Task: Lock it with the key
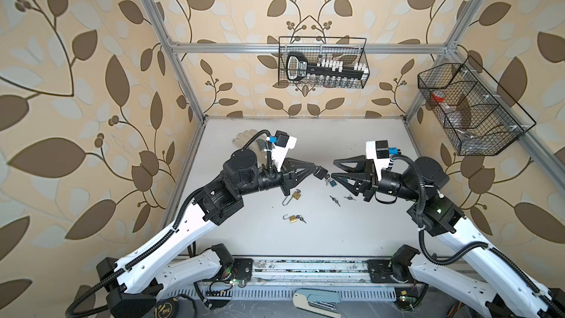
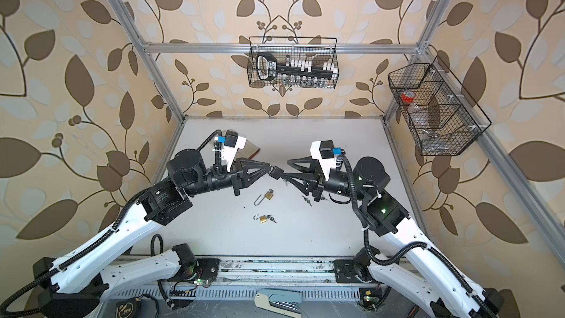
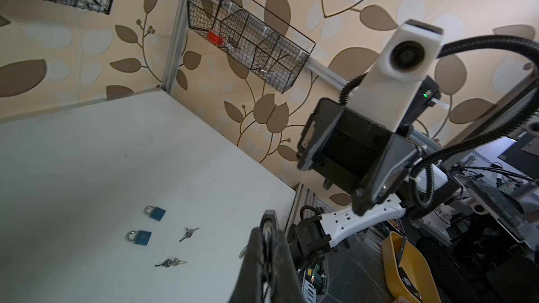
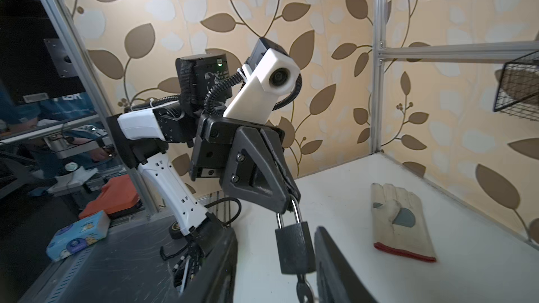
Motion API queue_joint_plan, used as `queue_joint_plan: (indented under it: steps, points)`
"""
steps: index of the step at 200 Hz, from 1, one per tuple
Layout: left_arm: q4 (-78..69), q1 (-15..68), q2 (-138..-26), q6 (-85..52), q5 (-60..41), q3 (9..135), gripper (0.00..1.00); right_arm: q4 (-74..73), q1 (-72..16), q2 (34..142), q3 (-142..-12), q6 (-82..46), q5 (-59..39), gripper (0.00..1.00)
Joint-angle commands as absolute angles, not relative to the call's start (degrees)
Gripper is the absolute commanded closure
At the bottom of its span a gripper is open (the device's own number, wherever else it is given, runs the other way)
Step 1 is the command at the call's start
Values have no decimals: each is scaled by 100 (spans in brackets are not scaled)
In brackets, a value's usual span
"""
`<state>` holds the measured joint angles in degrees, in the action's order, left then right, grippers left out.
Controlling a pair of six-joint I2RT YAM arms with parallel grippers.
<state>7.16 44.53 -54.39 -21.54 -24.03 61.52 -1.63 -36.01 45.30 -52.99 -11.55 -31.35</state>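
- The left hand [image 4: 291, 198] is clenched on the shackle of the black padlock [image 4: 294, 246], which hangs from its tips in the air above the table [image 1: 351, 234].
- The key [image 4: 302, 287] sits in the end of the black padlock that faces the right hand, pointing toward that hand.
- The right hand [image 1: 333, 168] is released. Its fingers [image 4: 335, 263] stand apart, just short of the black padlock's body.
- Two brass padlocks [image 1: 295, 194] lie on the table with their shackles open, nearer the arm bases than the black padlock and on the left arm's side of it.
- Two blue padlocks [image 3: 154, 213] lie flat on the table with loose key bunches [image 3: 189, 233] beside them.
- In both top views those bunches lie on the right arm's side of the black padlock.
- A glove [image 4: 399, 220] lies flat on the table beyond the black padlock, toward the back wall.
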Motion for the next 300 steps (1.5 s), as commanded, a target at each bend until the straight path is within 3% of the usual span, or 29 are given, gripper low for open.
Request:
queue_joint_plan:
  steps: [1,31,63,108,135,183,240,300]
  points:
    - [869,4333,-5334,-2283,-1763,6334,100,127,-3603,4341,-4955,-527,-1875,53]
    - [732,3816,-5358,-2851,-2043,6220,100,165,-3601,4299,-4685,-314,-1292,49]
    - [439,3409,-5370,-3461,-2280,6031,100,-258,-3601,4289,-4324,-205,-1424,46]
    - [214,3393,-5244,-4032,-2056,5792,100,-819,-3804,4660,-4213,-152,-1441,46]
    - [23,3392,-5078,-4372,-1898,5563,100,-1245,-4389,4915,-4098,51,-719,45]
    - [48,3396,-4642,-4746,-1393,5224,100,-3494,-4676,5103,-3218,142,-286,42]
    - [-275,3400,-4438,-5373,-1269,4891,100,-4060,-4725,5741,-3302,101,-712,41]
    - [-336,3400,-4483,-5390,-1322,4943,100,-4292,-4952,6391,-3583,138,-144,39]
